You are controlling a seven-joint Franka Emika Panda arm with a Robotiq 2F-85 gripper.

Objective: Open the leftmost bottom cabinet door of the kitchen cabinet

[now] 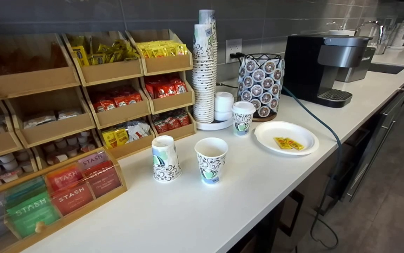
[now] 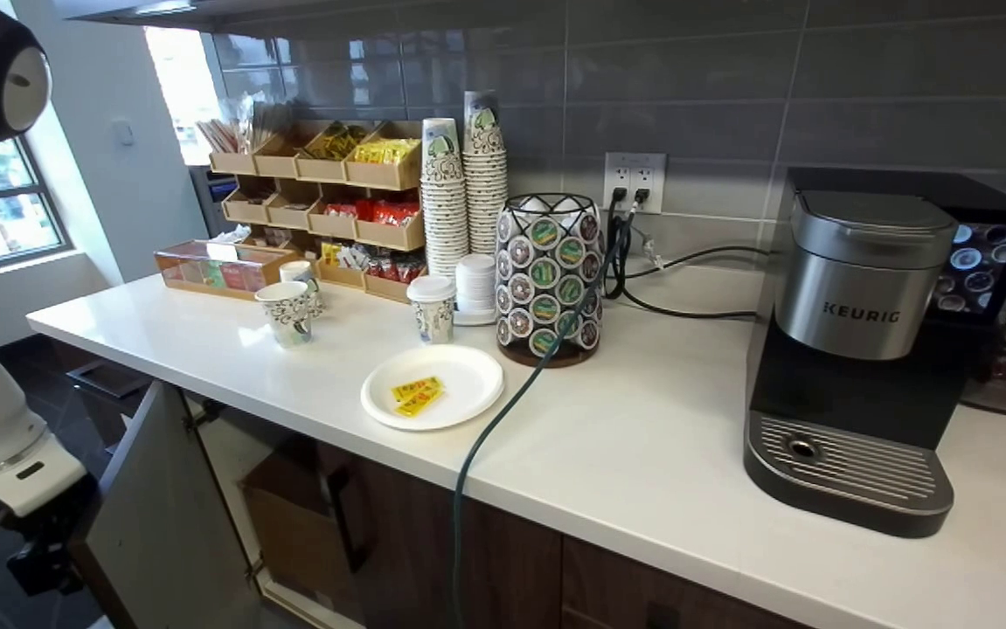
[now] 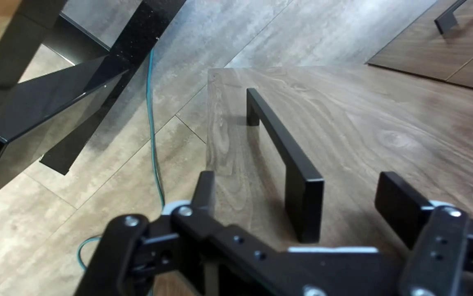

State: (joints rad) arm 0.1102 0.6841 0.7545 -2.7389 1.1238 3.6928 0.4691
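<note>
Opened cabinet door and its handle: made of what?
Cabinet door: matte-looking brown wood grain outside, plain grey inside in an exterior view; probably laminate or veneer.
Handle: satin black, crisp square edges, slight edge shine; likely coated metal, possibly plastic.

The white worktop (image 2: 642, 437) carries a wooden rack (image 2: 332, 225) and tea box (image 2: 223, 271) at left, a coffee machine (image 2: 870, 328) at right. Between them stand paper cups (image 1: 211, 167) and a pod holder (image 2: 546, 279); a plate (image 2: 472, 384) lies nearer the front.

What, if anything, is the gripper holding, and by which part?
Nothing: the gripper is open, with visible gaps on both sides of the black door handle.
</note>
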